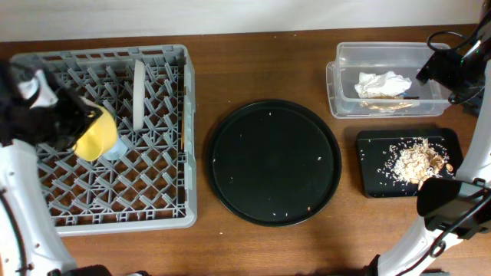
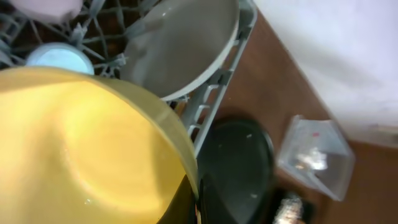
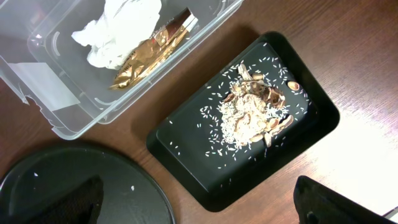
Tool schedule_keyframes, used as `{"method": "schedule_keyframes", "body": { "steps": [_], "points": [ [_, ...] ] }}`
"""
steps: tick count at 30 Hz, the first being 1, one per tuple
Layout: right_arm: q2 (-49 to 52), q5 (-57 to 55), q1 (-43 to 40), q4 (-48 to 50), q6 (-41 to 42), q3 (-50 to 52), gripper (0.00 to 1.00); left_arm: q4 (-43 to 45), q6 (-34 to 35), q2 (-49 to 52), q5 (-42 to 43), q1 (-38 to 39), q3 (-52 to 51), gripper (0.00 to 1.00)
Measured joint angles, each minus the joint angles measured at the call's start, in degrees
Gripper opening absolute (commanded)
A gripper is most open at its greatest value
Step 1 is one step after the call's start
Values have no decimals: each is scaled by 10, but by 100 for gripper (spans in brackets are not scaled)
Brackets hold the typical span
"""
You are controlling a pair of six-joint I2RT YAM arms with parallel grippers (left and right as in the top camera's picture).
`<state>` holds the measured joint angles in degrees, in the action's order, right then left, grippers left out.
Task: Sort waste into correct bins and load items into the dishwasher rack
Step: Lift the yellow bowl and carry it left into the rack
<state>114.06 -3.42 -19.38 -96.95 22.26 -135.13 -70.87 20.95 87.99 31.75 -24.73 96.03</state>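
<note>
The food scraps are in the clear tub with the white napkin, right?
Not quite. The food scraps lie in the shallow black tray, not in the clear tub. The white napkin is in the tub. The right wrist view shows this.

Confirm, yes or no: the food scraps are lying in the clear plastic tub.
No, the food scraps sit on the shallow black tray, while the clear tub beside it holds the crumpled napkin.
</note>
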Motion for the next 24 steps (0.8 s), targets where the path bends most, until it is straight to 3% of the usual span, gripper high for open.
{"method": "schedule_keyframes", "body": {
  "steps": [3,9,17,24],
  "points": [
    [0,0,0,0,0,0,99,26,-15,0,85,-78,-55,1],
    [0,0,0,0,0,0,99,63,-69,0,229,-161,-142,1],
    [0,0,0,0,0,0,99,205,-112,0,393,-188,-255,1],
    [0,0,0,0,0,0,99,209,-116,1,420,-188,-275,1]
  ]
}}
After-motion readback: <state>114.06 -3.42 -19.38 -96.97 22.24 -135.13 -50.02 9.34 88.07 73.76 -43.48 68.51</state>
